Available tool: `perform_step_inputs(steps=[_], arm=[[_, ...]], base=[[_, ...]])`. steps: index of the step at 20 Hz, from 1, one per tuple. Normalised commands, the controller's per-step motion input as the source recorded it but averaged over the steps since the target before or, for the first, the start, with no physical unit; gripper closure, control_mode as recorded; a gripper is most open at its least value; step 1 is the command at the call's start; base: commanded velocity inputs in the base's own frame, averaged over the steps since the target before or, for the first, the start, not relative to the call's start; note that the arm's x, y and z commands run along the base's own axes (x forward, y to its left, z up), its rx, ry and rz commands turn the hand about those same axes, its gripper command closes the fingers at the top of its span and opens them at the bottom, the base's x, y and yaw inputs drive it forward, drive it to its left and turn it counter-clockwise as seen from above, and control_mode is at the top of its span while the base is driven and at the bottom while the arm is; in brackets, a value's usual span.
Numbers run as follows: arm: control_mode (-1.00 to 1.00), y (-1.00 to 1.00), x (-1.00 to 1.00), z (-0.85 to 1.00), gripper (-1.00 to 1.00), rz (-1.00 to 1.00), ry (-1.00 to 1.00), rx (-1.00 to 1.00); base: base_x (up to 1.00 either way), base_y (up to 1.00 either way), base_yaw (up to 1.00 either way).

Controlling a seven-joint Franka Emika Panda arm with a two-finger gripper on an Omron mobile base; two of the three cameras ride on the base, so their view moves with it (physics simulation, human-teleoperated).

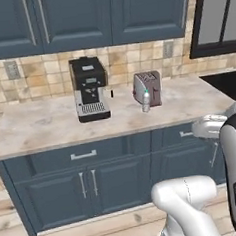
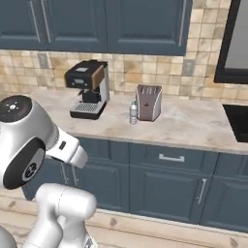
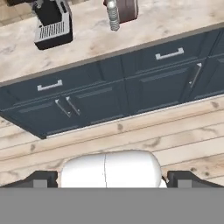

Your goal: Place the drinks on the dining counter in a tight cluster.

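Note:
A small clear drink bottle [image 1: 146,101] [image 2: 133,113] [image 3: 113,15] with a green cap stands upright on the beige counter [image 1: 45,126] under the tan tile backsplash, right in front of the toaster. My gripper [image 3: 113,179] hangs back from that counter, over the wooden floor, well short of the bottle. Its two dark fingertips [image 3: 39,178] stand wide apart with nothing between them, so it is open. The dining counter is out of view.
A black and silver coffee machine [image 1: 90,89] [image 2: 88,89] stands left of the toaster [image 1: 147,87] [image 2: 148,102]. Dark blue drawers and doors with silver handles [image 3: 49,85] run below the counter. A dark cooktop [image 2: 237,121] lies at the right end.

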Motion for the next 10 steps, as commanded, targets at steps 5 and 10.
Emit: perform_step_inputs(steps=[5,10], arm=[[1.0,0.0,0.0,0.0,-1.0,0.0,0.0,0.0],[1.0,0.0,0.0,0.0,-1.0,0.0,0.0,0.0]], base=[[0.78,0.66,-0.2],[0.99,-0.06,-0.1]])
